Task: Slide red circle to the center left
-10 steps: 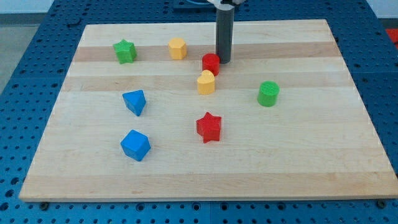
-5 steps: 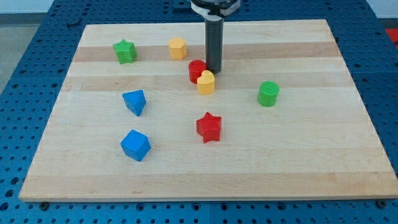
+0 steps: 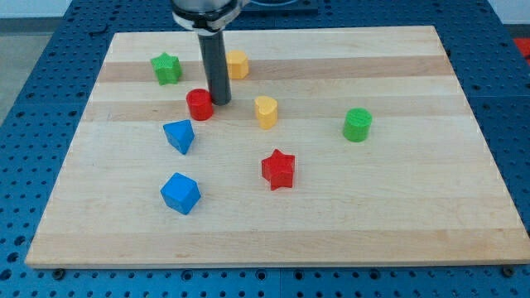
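My tip (image 3: 221, 101) is down on the pale wooden tabletop (image 3: 397, 215), touching the right side of the small red circle block (image 3: 199, 105), so this looks like the pushing step in full flow. The red circle sits in the upper-left part of the tabletop, nearer the top edge than the bottom, well short of the left edge. No hand here: the arm ends in a plain dark rod, smooth and matt, so there is nothing to spread or pinch.

Judging the goal, the middle of the left edge lies down and to the left. The next move calls for a push leftward with a slight downward slant, contact kept behind the circle's right flank so it does not roll off line. Watch the blue triangular block (image 3: 180, 136) just below the circle: a steep slant could clip it.

The blocks all look like hard, glossy plastic. The green star (image 3: 166, 68) sits near the top-left corner. The yellow hexagonal block (image 3: 237, 64) peeks out behind the rod. The yellow heart-like block (image 3: 266, 112) stands right of my tip, apart from it. The red star (image 3: 278, 169), blue cube (image 3: 180, 193) and green cylinder (image 3: 358, 124) stay clear. The tabletop shows banded light grain.
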{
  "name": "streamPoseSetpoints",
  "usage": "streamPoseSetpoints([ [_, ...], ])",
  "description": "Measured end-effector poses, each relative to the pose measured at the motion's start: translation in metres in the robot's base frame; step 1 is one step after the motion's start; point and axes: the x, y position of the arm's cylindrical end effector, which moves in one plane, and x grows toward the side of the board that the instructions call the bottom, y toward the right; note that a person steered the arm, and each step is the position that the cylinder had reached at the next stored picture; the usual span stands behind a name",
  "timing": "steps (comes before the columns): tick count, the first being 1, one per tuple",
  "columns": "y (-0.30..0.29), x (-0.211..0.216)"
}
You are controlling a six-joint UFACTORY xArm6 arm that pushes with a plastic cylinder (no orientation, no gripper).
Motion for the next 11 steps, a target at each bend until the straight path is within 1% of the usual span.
streamPoseSetpoints([
  [1, -0.017, 0.003],
  [5, -0.021, 0.019],
  [6, -0.003, 0.022],
  [7, 0.027, 0.025],
  [8, 0.031, 0.025],
  [9, 0.002, 0.027],
  [11, -0.08, 0.035],
])
